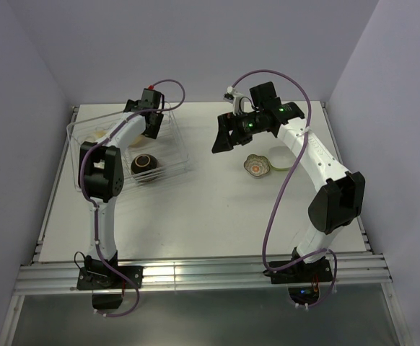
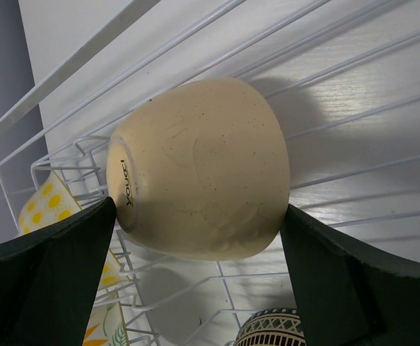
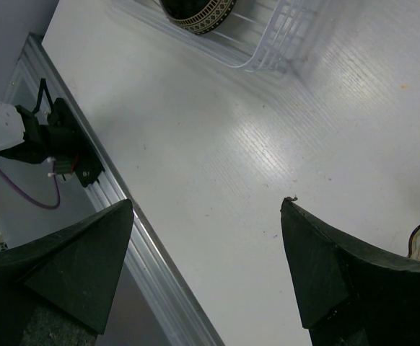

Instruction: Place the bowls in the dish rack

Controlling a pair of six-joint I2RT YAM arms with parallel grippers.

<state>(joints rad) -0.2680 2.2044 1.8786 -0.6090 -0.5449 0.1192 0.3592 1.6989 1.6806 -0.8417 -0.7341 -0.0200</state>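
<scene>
On the table, right of centre, we see the scalloped bowl upright, with the green bowl just beside it. Level with them on the left, the dark bowl sits in the near end of the rack. The right gripper hovers over the table between rack and scalloped bowl, fingers apart, holding nothing. Farther back, inside the rack, the left gripper stands spread wide around the tan bowl, which lies tipped on the wires near a yellow-spotted white bowl.
</scene>
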